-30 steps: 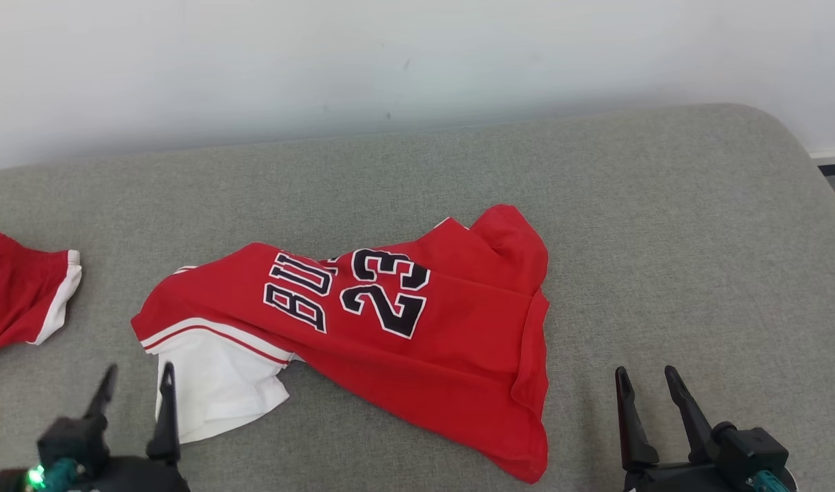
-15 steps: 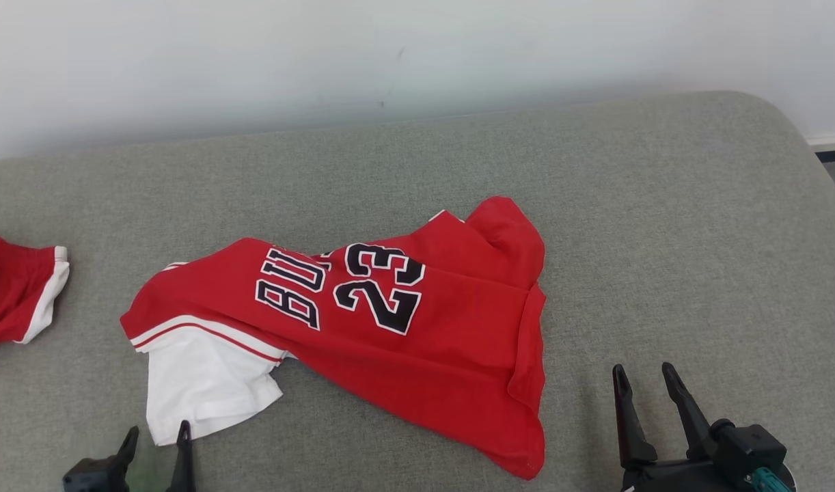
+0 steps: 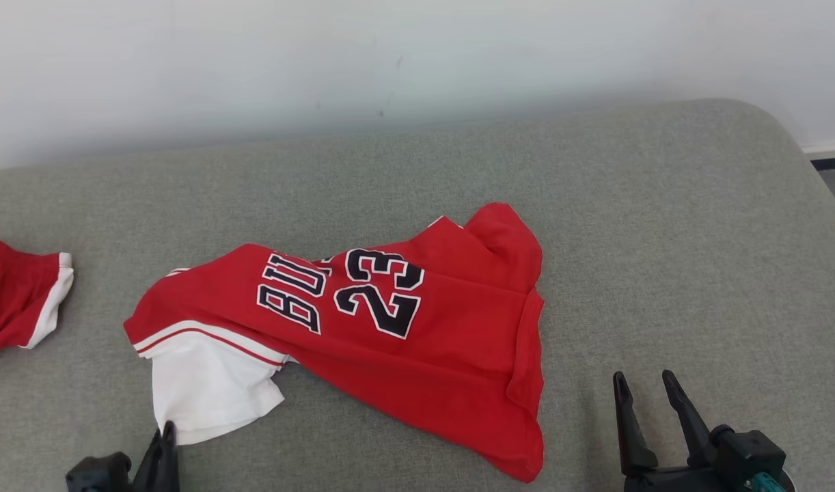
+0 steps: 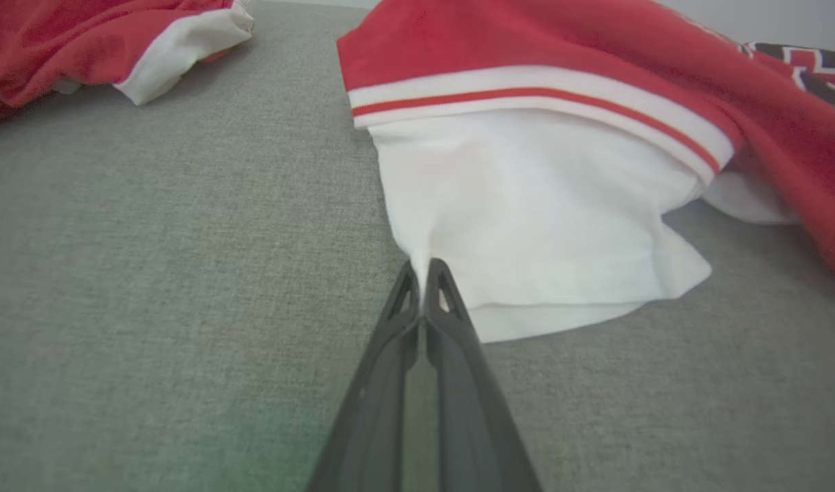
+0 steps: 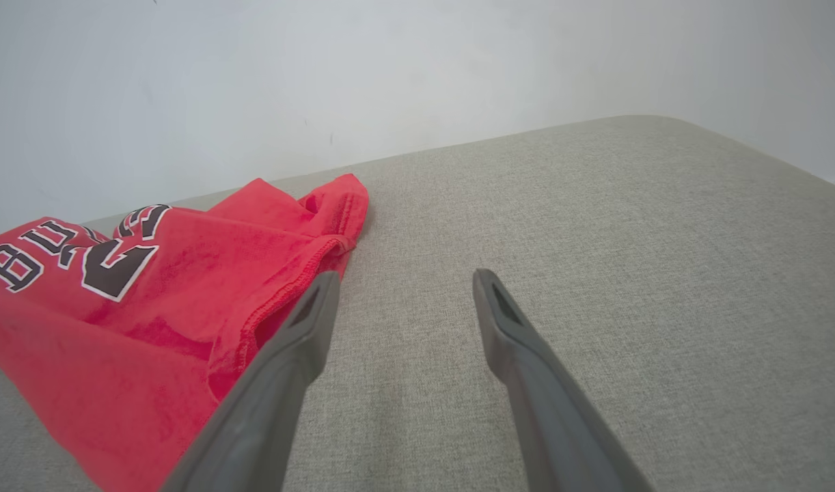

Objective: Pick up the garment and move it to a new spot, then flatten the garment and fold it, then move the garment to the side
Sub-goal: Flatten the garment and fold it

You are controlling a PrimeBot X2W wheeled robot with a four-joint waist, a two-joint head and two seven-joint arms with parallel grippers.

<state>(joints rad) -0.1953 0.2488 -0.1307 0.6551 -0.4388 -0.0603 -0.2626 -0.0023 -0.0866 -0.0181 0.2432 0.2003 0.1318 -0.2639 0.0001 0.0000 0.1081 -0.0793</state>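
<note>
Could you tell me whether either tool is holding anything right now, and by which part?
The left tool pinches the jersey by the edge of its white sleeve; the right tool is open, holding nothing.

Two garments lie on one grey surface (image 3: pixel 663 239): one red jersey (image 3: pixel 417 342) with one white panel, and one more red piece (image 3: pixel 14 294) with white trim, cut off by the picture's edge. The jersey carries one number, 23, made of two digits. There are two hands, the left hand (image 3: pixel 166 429) and the right hand (image 3: pixel 643 374), each with two dark fingers (image 5: pixel 527 355), four in all. One hand has its pair pressed together on the white cloth; one has its pair spread. One pale wall (image 3: pixel 390 55) stands behind.
</note>
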